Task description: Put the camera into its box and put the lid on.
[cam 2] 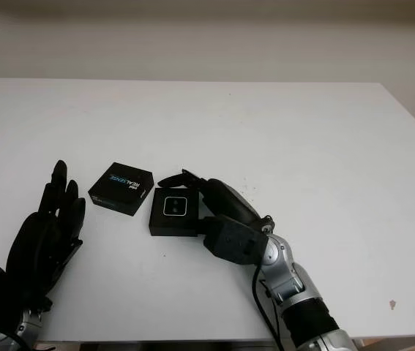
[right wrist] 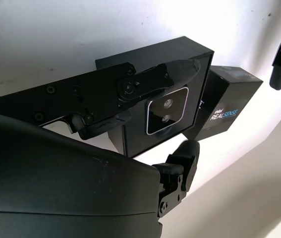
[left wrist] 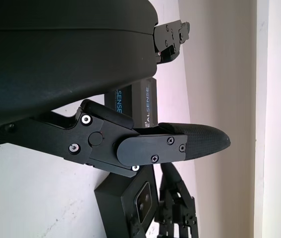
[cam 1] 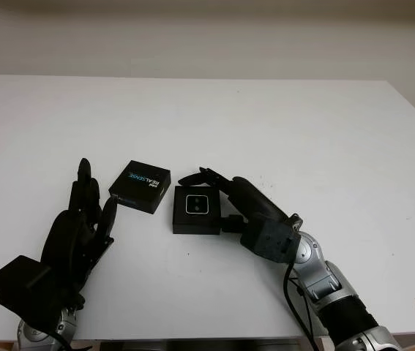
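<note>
Camera, silver-rimmed and square, is sitting face up in the recess of its black box, which is lying flat on the white counter well back from the front edge, between the two arms. Lid, black with blue "REALSENSE" lettering, is lying just beside the box on the left arm's side, turned at a slight angle, its near corner close to the box but whether touching cannot be told. Right robot hand is reaching in from the box's right side, fingers arching over the far edge of the box and thumb at its near edge, framing the box without plainly clamping it; it is holding nothing. Left robot hand is hovering open, upright, just beside the lid's outer side, fingertips pointing away from the robot. Judgement: the camera is already seated, so the lid is the remaining item; it is lying nearer the left robot hand, and must travel a short way toward the right arm's side to cover the box.
</note>
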### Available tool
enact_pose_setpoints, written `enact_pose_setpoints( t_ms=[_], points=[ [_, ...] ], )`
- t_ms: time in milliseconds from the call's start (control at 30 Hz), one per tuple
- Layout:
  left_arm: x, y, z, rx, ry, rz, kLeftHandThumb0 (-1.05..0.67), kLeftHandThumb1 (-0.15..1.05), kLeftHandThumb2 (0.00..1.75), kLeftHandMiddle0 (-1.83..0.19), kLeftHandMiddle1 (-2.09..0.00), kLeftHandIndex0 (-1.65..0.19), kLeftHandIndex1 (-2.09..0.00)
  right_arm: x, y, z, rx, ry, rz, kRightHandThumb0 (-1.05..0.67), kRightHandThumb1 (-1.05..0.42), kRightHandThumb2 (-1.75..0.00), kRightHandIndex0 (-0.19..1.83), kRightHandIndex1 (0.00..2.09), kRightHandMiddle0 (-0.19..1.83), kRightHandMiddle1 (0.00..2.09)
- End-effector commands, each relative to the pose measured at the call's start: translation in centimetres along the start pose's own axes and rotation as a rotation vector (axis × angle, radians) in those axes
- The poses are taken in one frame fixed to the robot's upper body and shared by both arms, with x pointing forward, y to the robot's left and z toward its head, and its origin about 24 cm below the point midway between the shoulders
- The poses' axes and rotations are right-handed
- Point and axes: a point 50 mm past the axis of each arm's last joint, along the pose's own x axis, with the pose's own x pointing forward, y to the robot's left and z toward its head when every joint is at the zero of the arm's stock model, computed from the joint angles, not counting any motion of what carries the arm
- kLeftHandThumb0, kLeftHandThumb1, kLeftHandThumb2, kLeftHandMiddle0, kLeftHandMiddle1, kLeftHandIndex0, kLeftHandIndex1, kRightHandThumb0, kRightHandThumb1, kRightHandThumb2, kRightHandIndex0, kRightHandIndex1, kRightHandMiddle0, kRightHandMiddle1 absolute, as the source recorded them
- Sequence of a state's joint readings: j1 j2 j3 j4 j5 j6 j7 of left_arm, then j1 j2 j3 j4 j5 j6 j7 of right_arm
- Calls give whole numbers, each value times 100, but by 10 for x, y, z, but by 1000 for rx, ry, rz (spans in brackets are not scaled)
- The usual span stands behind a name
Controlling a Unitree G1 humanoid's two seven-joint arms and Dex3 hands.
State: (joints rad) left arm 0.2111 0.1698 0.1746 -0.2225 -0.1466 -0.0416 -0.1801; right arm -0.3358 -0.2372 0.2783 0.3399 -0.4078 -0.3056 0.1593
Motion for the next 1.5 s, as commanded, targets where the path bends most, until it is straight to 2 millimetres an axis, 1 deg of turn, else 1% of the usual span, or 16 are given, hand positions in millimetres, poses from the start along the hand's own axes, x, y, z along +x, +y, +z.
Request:
enact_pose_setpoints(
  t_ms=[0, 200, 300, 433, 600, 733, 767, 867, 900, 967, 1033, 1100, 1200, 1333, 1400, 1467],
  points=[
    [0, 1, 4, 6, -15, -7, -77, 105, 46, 19, 0, 19, 0, -3, -3, 5, -54, -32, -11, -57, -91, -5, 2, 0, 13, 39],
    [1, 1, 5, 13, -11, -10, -78, 105, 45, 19, 0, 19, 0, -7, -9, 11, -173, -54, -27, -58, -91, -5, -3, 0, 10, 33],
    [2, 1, 5, 7, -19, -8, -77, 105, 45, 19, 0, 19, 0, -8, -12, 14, -203, -55, -18, -60, -91, -6, -8, 0, 4, 25],
    [3, 2, 6, 13, -20, -6, -77, 105, 45, 19, 0, 19, 0, -8, -18, 17, -189, -53, -19, -70, -96, -7, -16, 1, -9, 13],
    [6, 8, 13, 38, -56, 19, -75, 105, 44, 19, -2, 19, -1, -11, -31, 18, 69, -75, -132, -72, -100, -7, -11, 5, -8, 11],
    [15, 22, 31, 87, -122, 85, -63, 105, 30, 14, -6, 15, -4, -15, -47, 18, 318, -44, -197, -72, -103, -7, -13, 4, -9, 9],
    [18, 26, 37, 136, -140, 108, -58, 105, 22, 2, -9, 6, -8, -16, -51, 17, 367, -40, -213, -72, -103, -7, -14, 4, -9, 9],
    [30, 40, 55, 288, -188, 135, -47, 104, 10, -34, -11, -19, -14, -15, -64, 13, 464, -46, -247, -68, -103, -6, -14, 4, -9, 8],
    [37, 46, 63, 347, -190, 105, -45, 103, 8, -42, -11, -24, -15, -13, -69, 11, 490, -52, -260, -67, -103, -6, -13, 5, -10, 7],
    [46, 55, 73, 426, -183, 53, -46, 100, 5, -45, -9, -27, -15, -12, -74, 8, 521, -54, -276, -64, -103, -6, -12, 5, -11, 6],
    [59, 63, 86, 558, -171, -34, -48, 97, 4, -41, -6, -27, -13, -12, -77, 5, 538, -36, -284, -63, -103, -6, -12, 5, -11, 6],
    [70, 68, 96, 676, -162, -98, -56, 94, 3, -31, -2, -23, -10, -13, -78, 3, 538, -17, -288, -61, -104, -6, -12, 5, -10, 7],
    [87, 69, 106, 782, -142, -175, -63, 88, 3, -22, -2, -21, -8, -15, -78, 0, 564, -4, -287, -59, -104, -6, -13, 5, -10, 6],
    [105, 61, 114, 934, -97, -293, -69, 85, 4, -10, -1, -12, -3, -18, -80, -3, 610, 2, -288, -62, -103, -5, -12, 5, -9, 7],
    [113, 56, 115, 1013, -71, -361, -70, 84, 4, 1, -1, -3, -1, -19, -82, -5, 616, 6, -289, -62, -104, -6, -12, 6, -8, 7],
    [119, 48, 116, 1121, -51, -417, -71, 83, 5, 7, -3, 3, -1, -20, -85, -6, 615, 14, -295, -62, -105, -6, -11, 6, -6, 8]
  ],
)
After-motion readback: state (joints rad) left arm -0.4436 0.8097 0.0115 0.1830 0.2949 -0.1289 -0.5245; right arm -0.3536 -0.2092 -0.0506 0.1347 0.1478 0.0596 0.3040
